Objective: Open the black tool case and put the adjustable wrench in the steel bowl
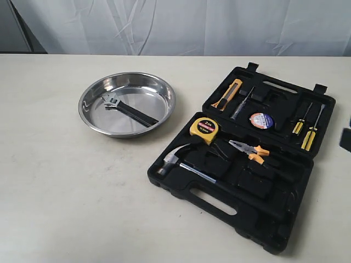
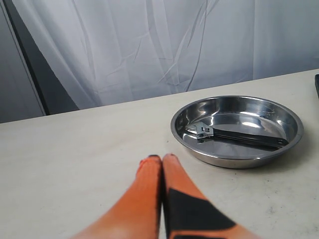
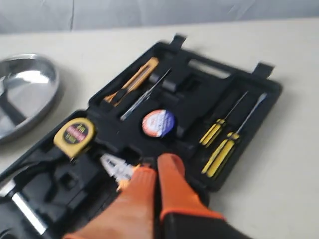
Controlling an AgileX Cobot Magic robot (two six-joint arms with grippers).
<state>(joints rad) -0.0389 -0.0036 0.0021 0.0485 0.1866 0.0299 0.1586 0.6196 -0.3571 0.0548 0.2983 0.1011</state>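
Orange L end effector (image 2: 162, 158) closed, above the table, pointing at steel bowl (image 2: 234, 162).

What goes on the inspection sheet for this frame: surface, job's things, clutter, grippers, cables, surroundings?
Surface: pale table.
Job's things: black tool case lies open; adjustable wrench lies inside the steel bowl, beside the case.
Clutter: hammer, tape measure, pliers and screwdrivers sit in the case.
Grippers: left gripper shut, empty, apart from the bowl; right gripper shut, empty, near the case.
Cables: nothing seen.
Surroundings: white curtain behind the table.
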